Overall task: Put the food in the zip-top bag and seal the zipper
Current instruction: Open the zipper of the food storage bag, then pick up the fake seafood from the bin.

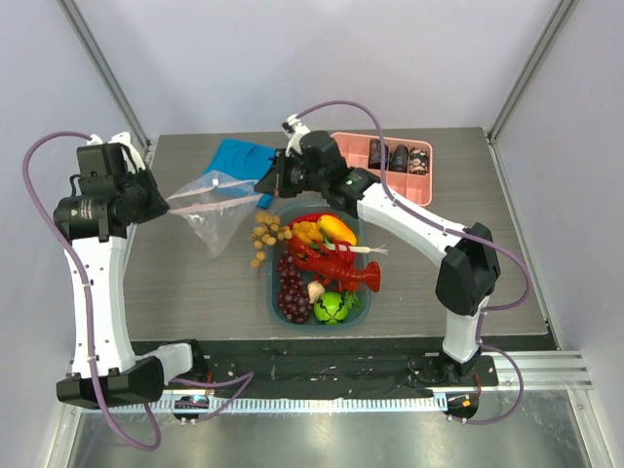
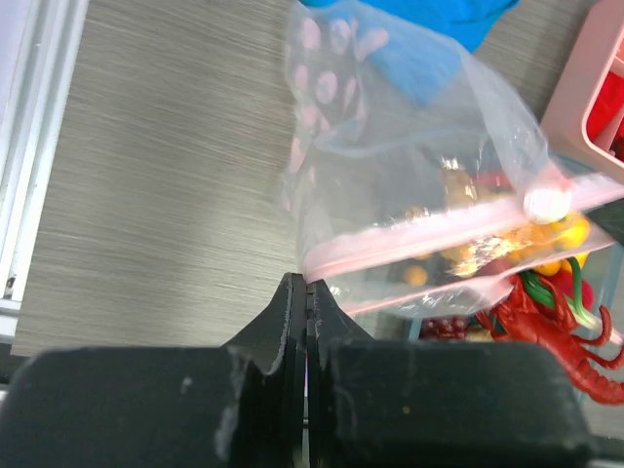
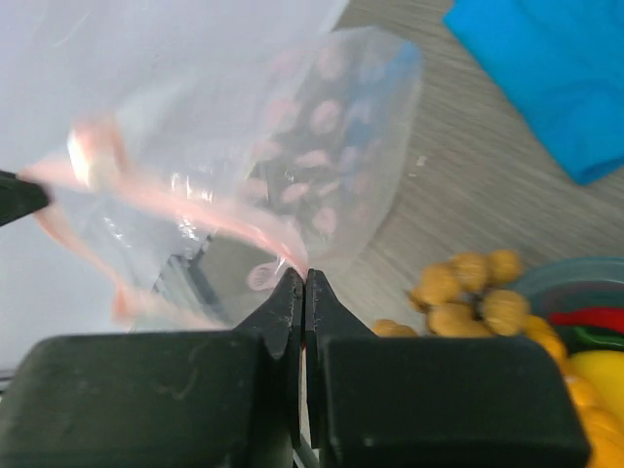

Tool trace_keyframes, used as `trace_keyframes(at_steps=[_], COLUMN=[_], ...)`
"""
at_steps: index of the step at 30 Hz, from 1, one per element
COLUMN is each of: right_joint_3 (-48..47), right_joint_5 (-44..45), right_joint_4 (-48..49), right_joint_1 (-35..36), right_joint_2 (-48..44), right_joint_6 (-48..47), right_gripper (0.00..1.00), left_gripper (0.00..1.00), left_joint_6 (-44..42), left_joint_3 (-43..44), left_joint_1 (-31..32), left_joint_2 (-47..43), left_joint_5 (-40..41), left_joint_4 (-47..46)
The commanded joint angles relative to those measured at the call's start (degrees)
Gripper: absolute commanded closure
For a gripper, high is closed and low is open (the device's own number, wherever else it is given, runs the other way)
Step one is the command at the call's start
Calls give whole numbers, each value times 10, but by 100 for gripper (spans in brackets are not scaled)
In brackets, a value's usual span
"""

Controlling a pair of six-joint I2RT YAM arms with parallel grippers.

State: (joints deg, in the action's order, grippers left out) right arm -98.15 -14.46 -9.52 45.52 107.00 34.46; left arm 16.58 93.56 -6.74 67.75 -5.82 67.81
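The clear dotted zip-top bag [image 1: 216, 210] hangs above the table between my two grippers. My left gripper [image 1: 162, 203] is shut on the left end of its pink zipper [image 2: 439, 229]; in the left wrist view the gripper [image 2: 304, 280] pinches the strip. My right gripper [image 1: 272, 181] is shut on the other end, as the right wrist view [image 3: 305, 276] shows. A white slider [image 2: 546, 203] sits on the zipper. The food lies in a teal tub [image 1: 363, 244]: red lobster [image 1: 336, 263], yellow fruit [image 1: 337, 229], green ball [image 1: 331, 307], red grapes [image 1: 291, 288].
A tan grape cluster [image 1: 265, 237] lies on the table left of the tub, under the bag's right end. A blue cloth [image 1: 239, 159] lies at the back. A pink divided tray [image 1: 414, 185] with dark pieces stands at the back right.
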Motion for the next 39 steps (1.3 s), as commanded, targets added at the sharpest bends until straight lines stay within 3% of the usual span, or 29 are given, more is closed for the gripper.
trace_keyframes(at_steps=[1, 3, 5, 6, 7, 10, 16, 20, 22, 27, 30, 39], right_joint_3=[-26, -42, -77, -92, -129, -208, -209, -164, -151, -108, -81, -155], right_joint_5=[-24, -40, -44, -43, -20, 36, 164, 272, 300, 342, 329, 357], right_joint_4=[-30, -32, -33, -39, -71, -146, -231, -244, -271, -341, -377, -577], right_joint_1=[-39, -39, -39, -39, -39, -44, -91, -97, -97, -217, -265, -344], right_joint_2=[-44, -45, -50, -52, -56, -75, -192, -320, -355, -454, -506, -498], right_joint_6=[-13, -16, -18, -22, -29, -81, -154, -200, -215, -223, -232, -302], right_gripper=[99, 99, 99, 99, 99, 99, 99, 99, 99, 99, 99, 99], left_gripper=[100, 99, 81, 71, 44, 1, 0, 0, 0, 0, 0, 0], left_joint_6=[-29, -31, -51, -53, -55, -42, -6, -7, -34, -124, -133, -153], left_joint_3=[14, 21, 39, 62, 68, 82, 80, 37, 29, 22, 23, 25], left_joint_1=[-12, -12, -11, -12, -12, -12, -11, 4, 36, 182, 222, 330], left_joint_2=[-20, -25, -24, -24, -26, -45, -46, -36, -27, 30, 73, 135], left_joint_5=[118, 11, -139, -174, -209, -276, -367, -375, -346, -224, -205, -164], left_joint_4=[-16, -28, -50, -60, -74, -151, -245, -280, -280, -249, -245, -272])
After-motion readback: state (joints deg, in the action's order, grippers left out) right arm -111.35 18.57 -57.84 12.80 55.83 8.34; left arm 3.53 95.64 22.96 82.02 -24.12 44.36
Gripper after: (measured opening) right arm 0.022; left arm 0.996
